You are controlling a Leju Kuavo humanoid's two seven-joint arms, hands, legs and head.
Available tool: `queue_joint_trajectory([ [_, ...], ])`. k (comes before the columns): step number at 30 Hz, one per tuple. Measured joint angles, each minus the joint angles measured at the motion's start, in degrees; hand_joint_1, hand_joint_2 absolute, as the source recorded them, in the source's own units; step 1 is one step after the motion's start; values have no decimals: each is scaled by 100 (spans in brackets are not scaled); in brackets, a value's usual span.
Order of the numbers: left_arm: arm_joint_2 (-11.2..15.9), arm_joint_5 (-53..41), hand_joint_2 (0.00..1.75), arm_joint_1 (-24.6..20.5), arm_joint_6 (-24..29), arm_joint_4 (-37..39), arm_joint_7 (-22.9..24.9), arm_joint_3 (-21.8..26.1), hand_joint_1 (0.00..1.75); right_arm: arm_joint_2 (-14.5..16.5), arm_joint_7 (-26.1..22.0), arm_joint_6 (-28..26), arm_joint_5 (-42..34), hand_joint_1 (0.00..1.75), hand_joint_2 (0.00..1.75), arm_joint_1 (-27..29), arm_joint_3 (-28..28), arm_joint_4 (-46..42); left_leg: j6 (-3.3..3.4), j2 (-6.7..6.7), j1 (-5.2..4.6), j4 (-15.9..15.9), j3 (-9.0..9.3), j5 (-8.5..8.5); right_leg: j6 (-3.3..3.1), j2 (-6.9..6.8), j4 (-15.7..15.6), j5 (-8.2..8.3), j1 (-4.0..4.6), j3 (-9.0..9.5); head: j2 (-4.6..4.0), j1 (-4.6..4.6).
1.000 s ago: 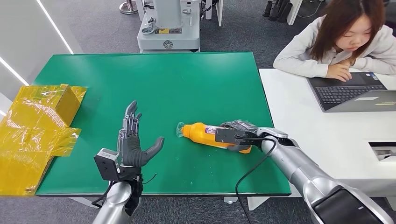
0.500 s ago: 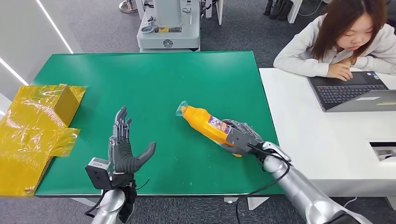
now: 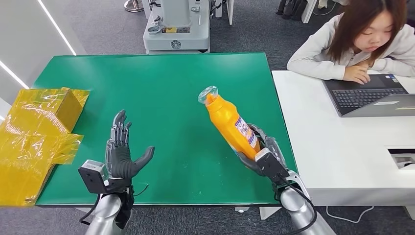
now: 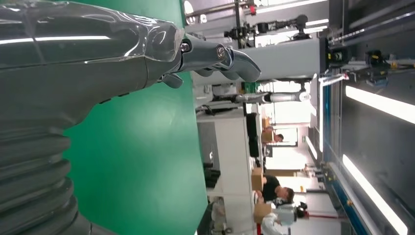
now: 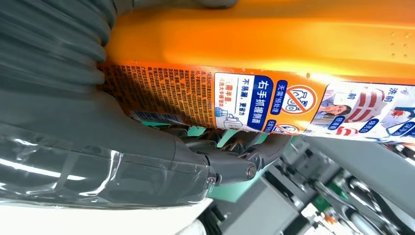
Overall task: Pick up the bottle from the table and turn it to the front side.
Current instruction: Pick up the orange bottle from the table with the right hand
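Silver arms, black cables; dark grey robot hand point(image 3: 119, 155), ribbed wrist cover.

Bottle point(image 3: 230, 125) above table point(image 3: 161, 83), right side

Right hand point(image 5: 147, 147) grips orange bottle point(image 5: 274, 44); printed label point(image 5: 254, 100) faces camera, dark fingers point(image 5: 254, 152) beneath.

Left hand point(image 3: 120, 155) open, fingers spread upward; right hand point(image 3: 263, 155) wrapped around a load.
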Motion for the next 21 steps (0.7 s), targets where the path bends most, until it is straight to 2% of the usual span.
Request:
queue_joint_trajectory([
  [5,28,40,175,-329,-576,185,178,17,0,191,-159,-14,161,175,175,-127,-37,-76,-1,1,0,1,1,3,-1,1,4,2,0,0,0,1],
  [14,81,626,175,-1165,-1826,791,595,15,0,731,-74,62,532,174,175,-987,267,130,-5,3,2,0,0,8,-4,3,11,4,1,-7,0,-1],
  [21,132,1091,175,-1577,-2211,1111,782,14,0,1088,75,112,687,168,175,-1528,699,358,-5,5,1,0,-7,8,-4,4,11,3,1,-14,0,1],
])
